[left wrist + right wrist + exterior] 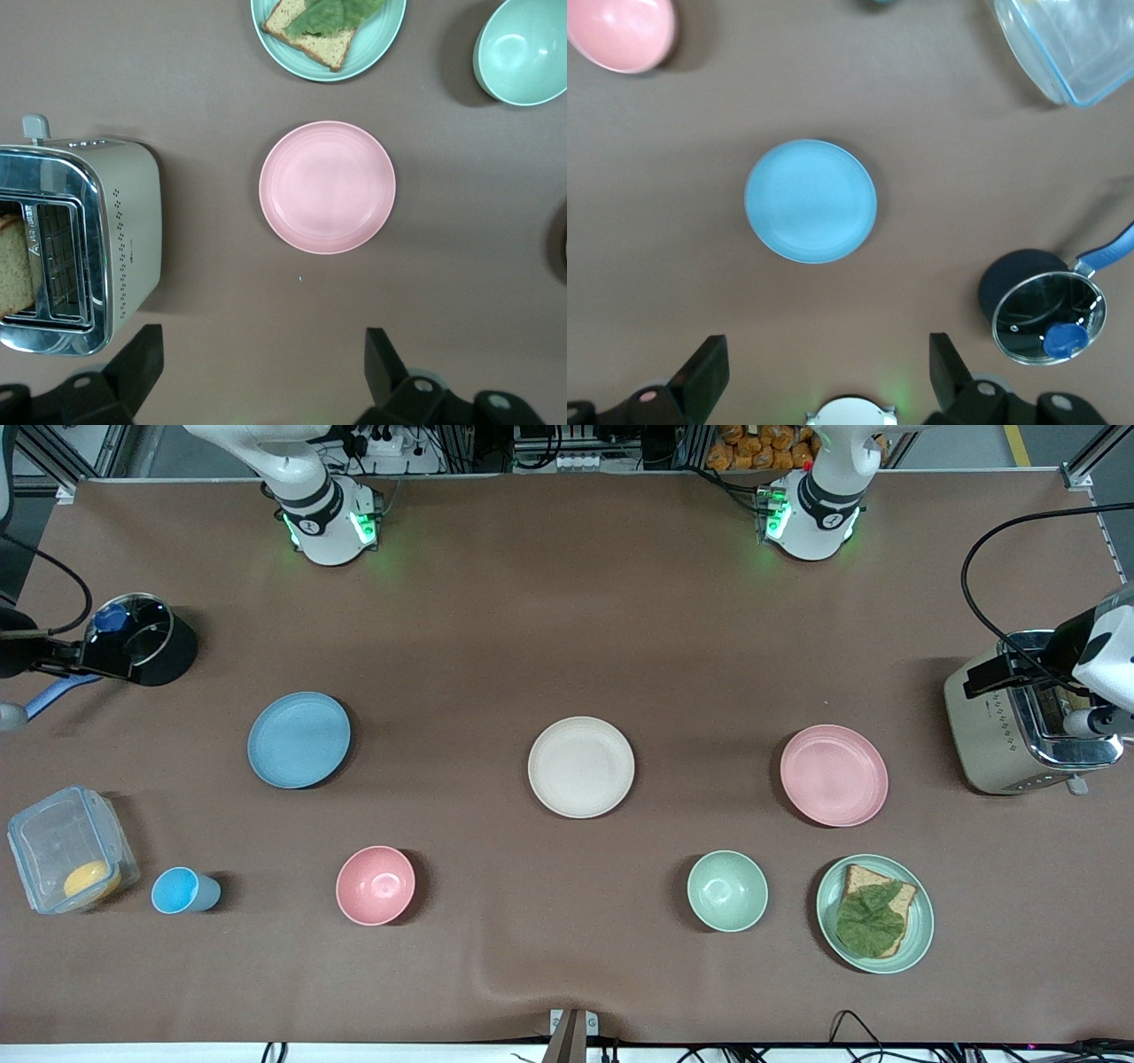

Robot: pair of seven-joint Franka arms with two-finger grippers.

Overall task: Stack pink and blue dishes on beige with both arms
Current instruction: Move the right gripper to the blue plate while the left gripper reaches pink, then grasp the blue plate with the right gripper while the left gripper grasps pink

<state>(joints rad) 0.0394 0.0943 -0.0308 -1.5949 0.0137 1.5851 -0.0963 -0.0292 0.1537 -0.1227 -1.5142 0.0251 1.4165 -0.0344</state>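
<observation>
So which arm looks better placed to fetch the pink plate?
The left arm. Its open left gripper hangs high at the toaster's end, with the pink plate nearby; the right gripper is up near the blue plate.

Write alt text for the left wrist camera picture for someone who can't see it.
An empty pink plate lies on the brown table, with the left hand open above it. A toaster holding bread stands beside the plate, and a green plate of toast and a green bowl lie nearby.
</observation>
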